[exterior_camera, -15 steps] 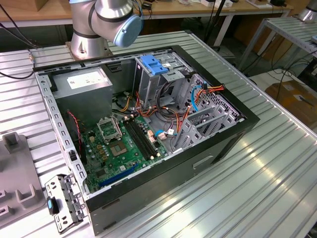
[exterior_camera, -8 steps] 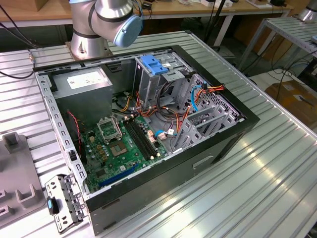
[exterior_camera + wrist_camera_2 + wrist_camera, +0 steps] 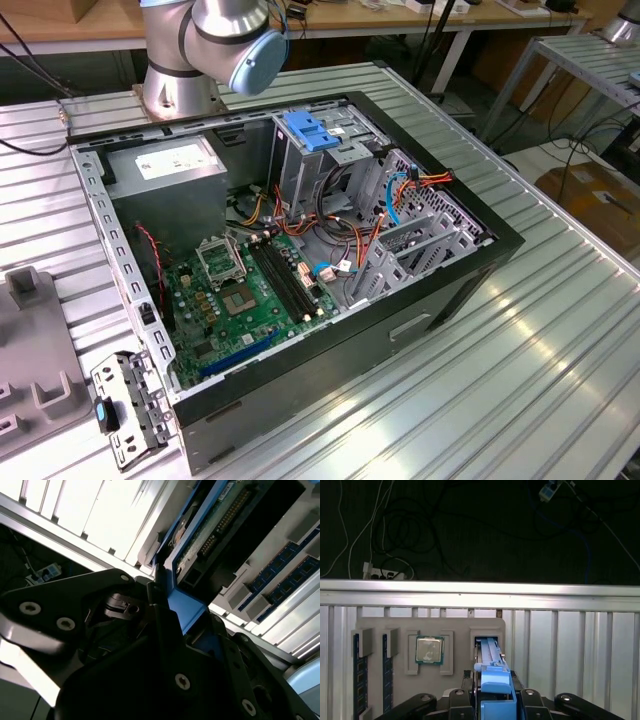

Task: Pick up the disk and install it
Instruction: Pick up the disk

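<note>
The disk (image 3: 490, 655) stands on edge in a slot of a grey parts tray (image 3: 455, 625), and its blue plastic side rail faces the camera. In the second wrist view the disk (image 3: 220, 525) shows its circuit-board side and the blue rail. My gripper (image 3: 495, 694) is right over it, with the black fingers (image 3: 467, 700) pressed against both sides of the blue rail. Seen close in the second wrist view, the gripper (image 3: 172, 610) is shut on that rail. The open computer case (image 3: 300, 250) lies on the table, away from the gripper.
The tray also holds a processor chip (image 3: 429, 649) and memory sticks (image 3: 360, 675). The table's raised edge (image 3: 480, 595) runs just beyond the tray. In the case, a blue latch piece (image 3: 310, 130) tops the drive cage, with loose cables around it. The arm's base (image 3: 180, 80) stands behind the case.
</note>
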